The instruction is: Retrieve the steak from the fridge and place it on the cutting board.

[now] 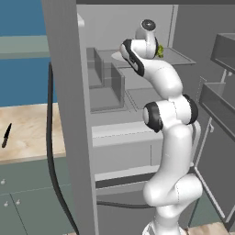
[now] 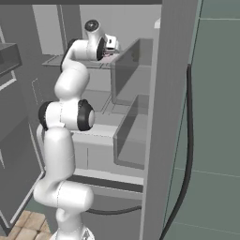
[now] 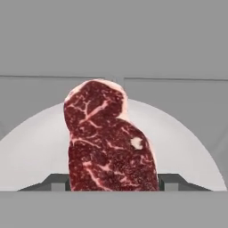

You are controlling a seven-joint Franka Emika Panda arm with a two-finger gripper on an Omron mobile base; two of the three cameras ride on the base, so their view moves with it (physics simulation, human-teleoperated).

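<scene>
Grabbing the steak off the upper fridge shelf

My pincer [image 3: 114, 186] is open wide on either side of the one steak [image 3: 109, 142], which lies on one white plate [image 3: 31, 151] far inside the fridge [image 1: 64, 114]. My bet: a shallow edge grip could slip when I lift, or drag the plate along.

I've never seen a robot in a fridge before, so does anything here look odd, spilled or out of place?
Nothing stands out. The steak lies intact on a white plate inside the fridge, between the fingertips of the gripper. No spill or damage shows.
</scene>
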